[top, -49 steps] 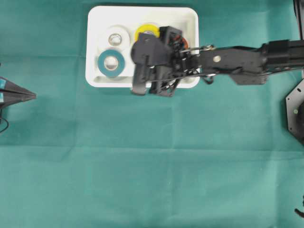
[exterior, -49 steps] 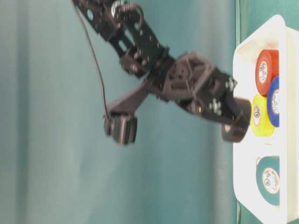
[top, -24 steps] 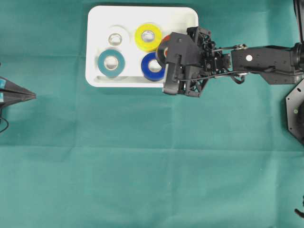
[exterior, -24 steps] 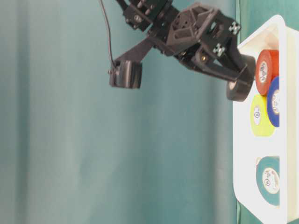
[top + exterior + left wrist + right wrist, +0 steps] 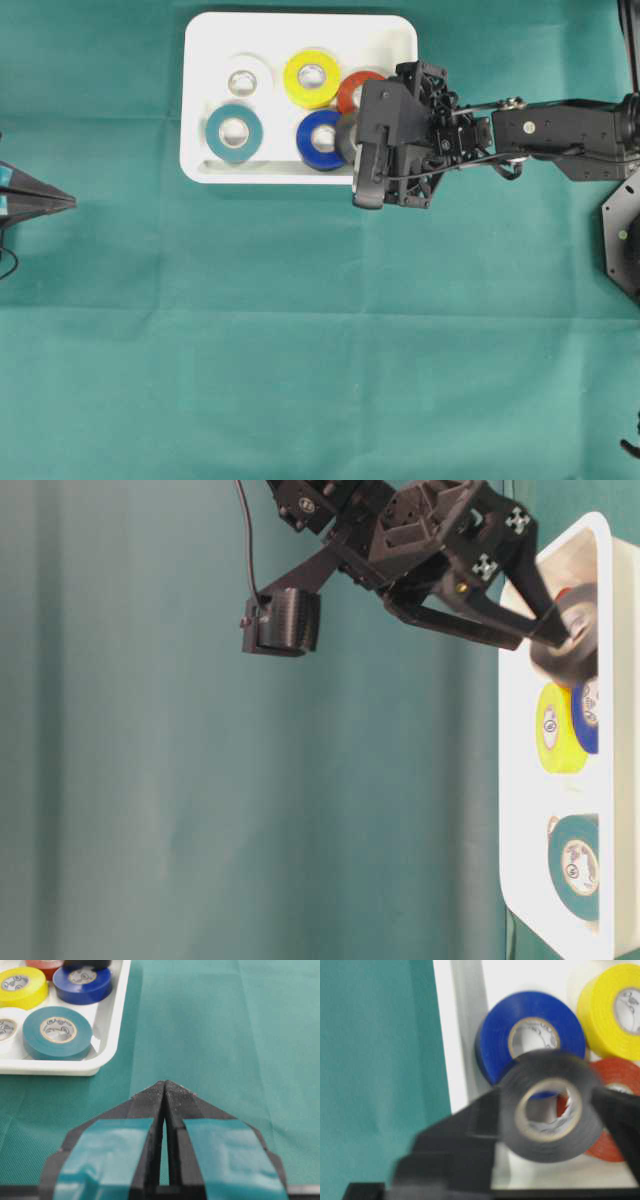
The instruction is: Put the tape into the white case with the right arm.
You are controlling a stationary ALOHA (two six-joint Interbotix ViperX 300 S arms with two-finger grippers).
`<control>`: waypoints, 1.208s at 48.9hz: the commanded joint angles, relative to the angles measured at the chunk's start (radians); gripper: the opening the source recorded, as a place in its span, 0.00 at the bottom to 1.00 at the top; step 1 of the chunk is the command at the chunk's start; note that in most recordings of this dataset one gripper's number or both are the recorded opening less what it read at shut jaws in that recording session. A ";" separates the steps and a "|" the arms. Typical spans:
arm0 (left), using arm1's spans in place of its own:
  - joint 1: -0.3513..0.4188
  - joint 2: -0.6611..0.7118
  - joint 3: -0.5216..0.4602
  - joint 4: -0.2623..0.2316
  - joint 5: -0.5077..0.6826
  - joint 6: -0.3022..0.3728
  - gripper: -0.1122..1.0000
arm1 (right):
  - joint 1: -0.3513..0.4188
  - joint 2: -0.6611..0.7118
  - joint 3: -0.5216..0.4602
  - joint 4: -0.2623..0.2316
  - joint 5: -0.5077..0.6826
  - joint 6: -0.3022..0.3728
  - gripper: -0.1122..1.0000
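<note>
A black tape roll (image 5: 550,1105), blurred, is nearly flat between the spread fingers of my right gripper (image 5: 547,1117), just over the white case (image 5: 300,22) floor near its front right corner. In the overhead view the roll (image 5: 347,137) peeks out beside the blue roll, under the right gripper (image 5: 352,150). The table-level view shows the roll (image 5: 566,635) at the tips of the parted fingers (image 5: 520,630), inside the case rim (image 5: 515,780). My left gripper (image 5: 165,1085) rests shut and empty at the left table edge (image 5: 60,200).
In the case lie a yellow roll (image 5: 312,77), a blue roll (image 5: 322,140), a red roll (image 5: 357,88), a teal roll (image 5: 234,133) and a white roll (image 5: 243,80). Green cloth (image 5: 300,350) covers the table.
The right gripper carried the black roll from the case's middle to its right side, and its fingers have spread apart. The left arm has not moved.
</note>
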 commanded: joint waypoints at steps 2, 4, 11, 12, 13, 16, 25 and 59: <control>0.002 0.009 -0.012 -0.002 -0.009 0.002 0.10 | -0.002 -0.031 -0.006 -0.009 -0.003 0.002 0.70; 0.002 0.008 -0.012 -0.002 -0.009 0.002 0.10 | -0.002 -0.031 -0.006 -0.011 -0.003 0.002 0.78; 0.002 0.009 -0.012 -0.002 -0.009 0.002 0.10 | -0.002 -0.037 -0.002 -0.014 -0.003 0.002 0.74; 0.002 0.009 -0.011 -0.002 -0.009 0.002 0.10 | -0.002 -0.040 0.000 -0.014 -0.003 0.002 0.74; 0.002 0.009 -0.012 -0.002 -0.009 0.002 0.10 | -0.002 -0.043 0.005 -0.014 -0.002 0.002 0.74; 0.002 0.009 -0.012 -0.002 -0.009 0.002 0.10 | -0.002 -0.060 0.017 -0.014 -0.003 0.002 0.74; 0.002 0.008 -0.012 -0.002 -0.009 0.002 0.10 | -0.002 -0.146 0.095 -0.017 -0.002 -0.002 0.74; 0.005 0.009 -0.014 -0.002 -0.008 0.002 0.10 | -0.002 -0.670 0.503 -0.012 -0.043 0.023 0.73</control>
